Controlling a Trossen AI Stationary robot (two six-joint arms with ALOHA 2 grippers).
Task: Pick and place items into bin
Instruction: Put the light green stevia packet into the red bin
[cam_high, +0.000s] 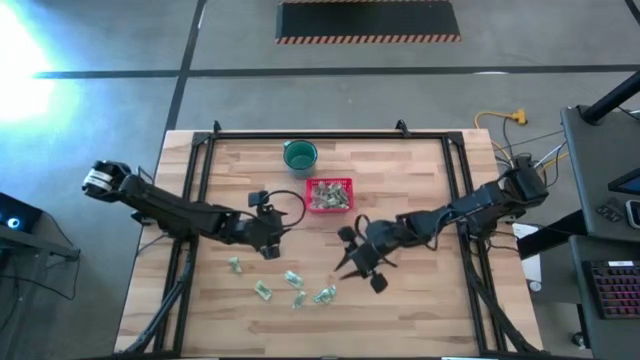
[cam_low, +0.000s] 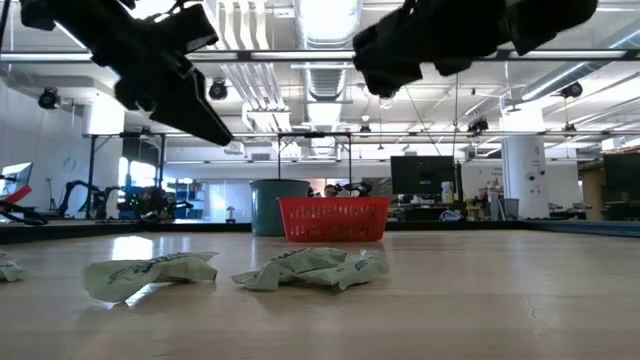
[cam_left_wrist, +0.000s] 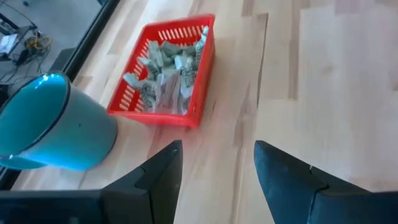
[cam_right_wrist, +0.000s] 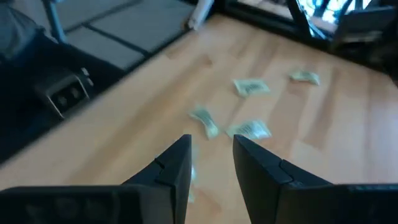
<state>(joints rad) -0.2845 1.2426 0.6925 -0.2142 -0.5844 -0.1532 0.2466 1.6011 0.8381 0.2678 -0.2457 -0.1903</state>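
High view: left end effector spread empty at the basket's eight o'clock; right end effector spread above loose packets.

loose wrapped pieces: 5 | red basket: 1 | green cup: 1

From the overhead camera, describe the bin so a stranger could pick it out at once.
Start at the wooden table and look to the middle of its far half. Two containers stand there close together: the round green cup and, just beside it toward the near edge, the red basket. The bin is the square one, with slotted sides and pale wrapped pieces piled inside.
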